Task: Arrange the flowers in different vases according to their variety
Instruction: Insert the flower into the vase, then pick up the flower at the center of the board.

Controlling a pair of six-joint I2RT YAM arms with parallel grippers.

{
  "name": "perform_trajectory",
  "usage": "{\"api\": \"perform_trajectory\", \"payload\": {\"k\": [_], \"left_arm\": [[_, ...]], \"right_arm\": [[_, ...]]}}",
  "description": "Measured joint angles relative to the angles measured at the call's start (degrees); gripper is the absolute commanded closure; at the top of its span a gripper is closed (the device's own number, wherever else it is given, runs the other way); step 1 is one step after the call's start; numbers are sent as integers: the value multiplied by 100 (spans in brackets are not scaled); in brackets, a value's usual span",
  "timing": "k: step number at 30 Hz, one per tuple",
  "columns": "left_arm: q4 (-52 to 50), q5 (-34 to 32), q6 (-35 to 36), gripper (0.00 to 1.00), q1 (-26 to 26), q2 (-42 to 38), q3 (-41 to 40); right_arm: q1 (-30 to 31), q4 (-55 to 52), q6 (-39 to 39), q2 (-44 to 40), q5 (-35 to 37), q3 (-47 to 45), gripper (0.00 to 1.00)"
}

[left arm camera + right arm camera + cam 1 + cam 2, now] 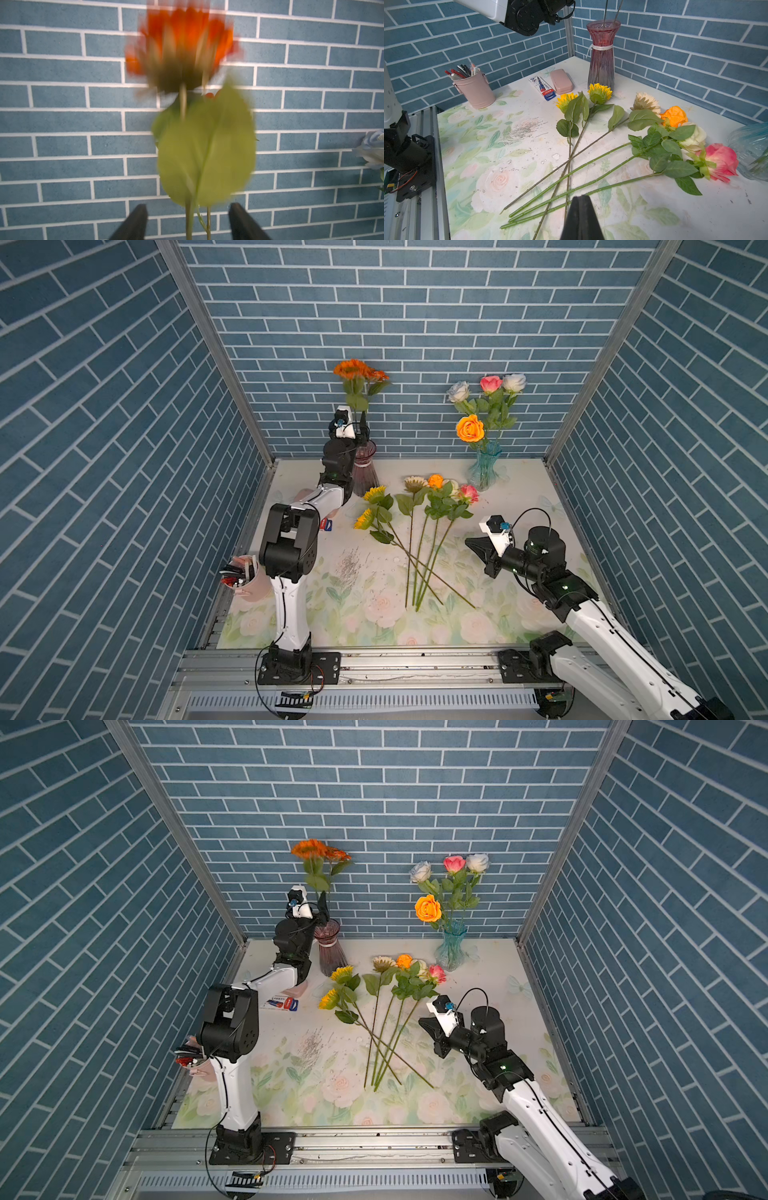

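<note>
While released left jaws flank sunflowers (353,369) in the plum vase (365,475) and roses (470,428) fill the aqua vase (484,472), six flowers (405,504) lie ahead of clenched right jaws.

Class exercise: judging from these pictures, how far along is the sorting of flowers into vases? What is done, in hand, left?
Done: two orange sunflowers stand in the purple vase; four roses stand in the aqua vase. In hand: nothing; the left gripper, fingers apart, flanks the sunflower stems; the right gripper, fingers shut, is empty. Left: three sunflowers and three roses lie on the table.
</note>
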Motion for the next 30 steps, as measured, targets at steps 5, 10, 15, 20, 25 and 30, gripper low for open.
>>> {"api": "perform_trajectory", "payload": {"k": [5,10,15,20,25,30], "left_arm": [[-122,-85,2,7,0,-422,-540],[-619,-323,-9,7,-63,-1045,-1121],[-1816,-745,33,8,-433,-1888,-1469],[-3630,-907,-129,14,-1117,-2520,-1163],[-5060,-863,-323,14,-1958,-2776,-898],[-6100,-442,-892,16,-2435,-2389,-721]], "right_arm": [[0,-9,0,-2,0,0,100],[0,-22,0,-31,2,0,100],[0,-66,2,-55,24,0,100],[2,-234,9,-52,232,13,100],[2,-450,70,2,476,188,100],[0,-601,177,63,308,398,100]]}}
